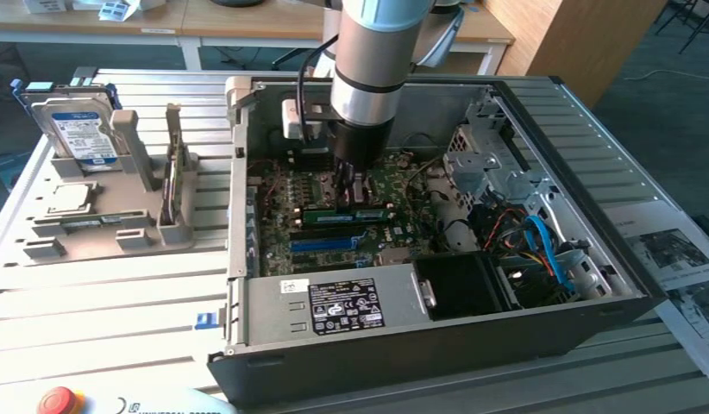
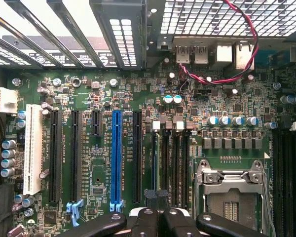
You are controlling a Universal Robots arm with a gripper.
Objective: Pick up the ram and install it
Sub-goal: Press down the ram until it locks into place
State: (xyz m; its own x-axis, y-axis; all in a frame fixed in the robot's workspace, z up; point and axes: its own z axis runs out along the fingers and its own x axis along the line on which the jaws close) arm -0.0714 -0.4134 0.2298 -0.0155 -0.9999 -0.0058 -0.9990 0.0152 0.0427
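Green board is filling the middle of the frame: the motherboard (image 1: pixel 343 216) is lying flat inside the open computer case (image 1: pixel 447 345), and I am reaching down into it from the top centre of the exterior view. My fingers (image 1: pixel 352 191) are pressed together, their tips just above the board near its centre. The ram (image 1: pixel 345 215), a thin green stick with dark chips, is lying along the board just under my fingertips, and I cannot tell if I am touching it, but I am not clamping it. In the wrist view my fingers (image 2: pixel 158 217) are showing at the lower centre of the frame, closed, above the long black slots (image 2: pixel 172 168). The blue slot (image 2: pixel 116 158) is standing a little to the side of them. In the upper left of the exterior view the hard drive (image 1: pixel 81 125) is standing upright in a grey holder (image 1: pixel 102 216) on the bench (image 1: pixel 102 302), well apart from me.
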